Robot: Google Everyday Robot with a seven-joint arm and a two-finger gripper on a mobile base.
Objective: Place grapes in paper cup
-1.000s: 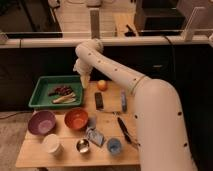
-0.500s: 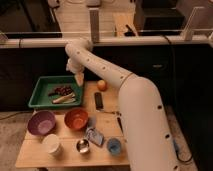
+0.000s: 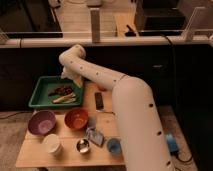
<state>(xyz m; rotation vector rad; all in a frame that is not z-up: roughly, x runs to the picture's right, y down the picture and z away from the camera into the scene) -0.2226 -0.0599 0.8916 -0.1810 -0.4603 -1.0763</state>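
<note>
In the green plastic tray (image 3: 37,95) at the wooden counter's (image 3: 65,157) back left lies the dark purple-red bunch of grapes (image 3: 62,90), touching a pale long vegetable (image 3: 64,98). Best to descend on the bunch alone, then carry it forward to the off-white paper cup (image 3: 52,144). The white arm (image 3: 107,82) crooks downward; the pincer (image 3: 73,79) hangs above the tray's right edge, and I cannot tell its state.

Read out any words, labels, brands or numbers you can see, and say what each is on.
No text can be read here.
The paper cup looks plain.
The bluish packet beside the orange bowl may carry print, too blurred to read.
The gripper, over the green tray's right end near the grapes, shows no lettering.
</note>
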